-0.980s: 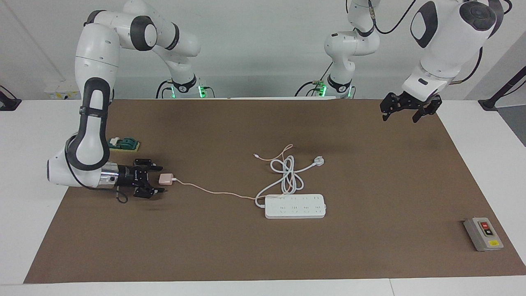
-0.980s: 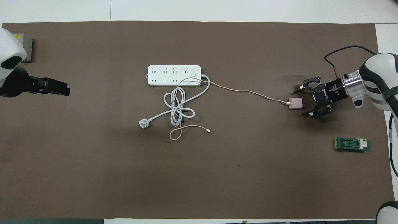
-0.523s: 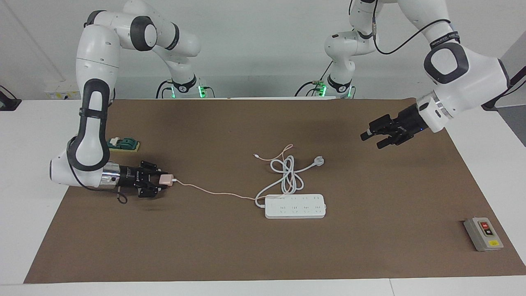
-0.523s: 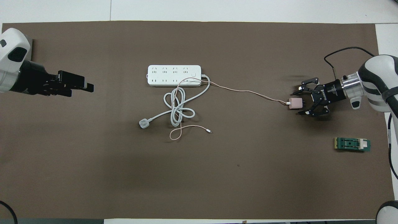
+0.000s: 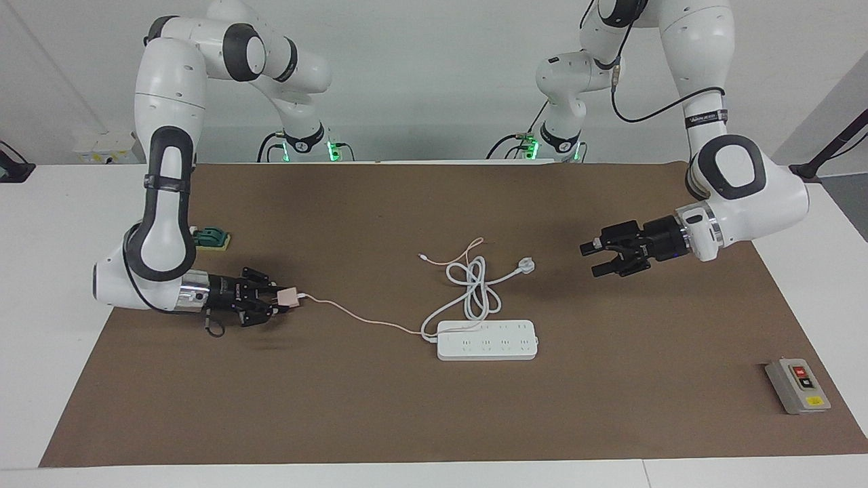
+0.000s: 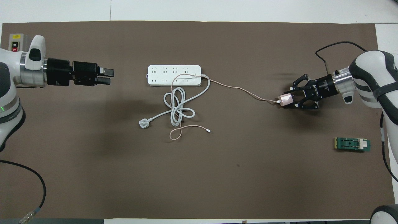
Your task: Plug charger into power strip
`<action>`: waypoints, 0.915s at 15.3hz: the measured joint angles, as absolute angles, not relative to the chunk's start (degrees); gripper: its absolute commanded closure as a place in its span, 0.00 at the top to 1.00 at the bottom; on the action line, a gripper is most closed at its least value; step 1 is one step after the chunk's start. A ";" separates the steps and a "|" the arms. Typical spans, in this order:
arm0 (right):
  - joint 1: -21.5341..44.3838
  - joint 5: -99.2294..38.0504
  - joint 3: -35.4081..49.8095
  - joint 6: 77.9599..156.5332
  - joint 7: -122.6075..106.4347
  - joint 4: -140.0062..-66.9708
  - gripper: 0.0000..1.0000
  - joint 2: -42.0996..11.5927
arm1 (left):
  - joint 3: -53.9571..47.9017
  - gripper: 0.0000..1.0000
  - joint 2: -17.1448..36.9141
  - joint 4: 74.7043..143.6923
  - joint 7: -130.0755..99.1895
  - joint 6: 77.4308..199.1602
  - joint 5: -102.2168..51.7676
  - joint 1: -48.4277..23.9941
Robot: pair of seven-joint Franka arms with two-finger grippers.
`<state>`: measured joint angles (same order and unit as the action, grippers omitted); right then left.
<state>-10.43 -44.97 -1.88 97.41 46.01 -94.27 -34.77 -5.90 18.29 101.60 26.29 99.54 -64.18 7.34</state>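
Clenched on the charger [image 5: 288, 296], my right gripper [image 5: 277, 299] holds it just above the mat [image 5: 380, 420], toward my right arm's end from the power strip [image 5: 487, 340]. My left gripper [image 5: 588, 258] hovers, fingers parted.

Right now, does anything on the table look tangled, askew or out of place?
Yes. The charger's thin pink cable lies across the power strip and runs through its thick white cord, which sits in a loose knot nearer the robots. The charger, gripped by the right gripper, is tilted.
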 measured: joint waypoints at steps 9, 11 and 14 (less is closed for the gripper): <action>2.95 -49.40 -0.92 100.03 69.94 -85.65 0.00 -29.01 | -6.74 1.00 19.88 107.76 26.78 101.29 -80.28 1.84; 6.71 -51.86 -0.74 103.35 74.81 -84.19 0.00 -29.03 | -6.85 1.00 21.05 108.06 26.76 103.70 -83.60 -1.96; 13.26 -53.54 -0.61 109.72 82.35 -82.36 0.00 -29.12 | -6.62 1.00 21.67 108.03 26.76 103.00 -87.16 -2.34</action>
<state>13.26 -53.54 -0.61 109.72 82.35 -82.36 -29.12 -6.62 21.67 108.03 26.76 103.00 -87.16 -2.34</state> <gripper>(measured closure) 0.520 0.000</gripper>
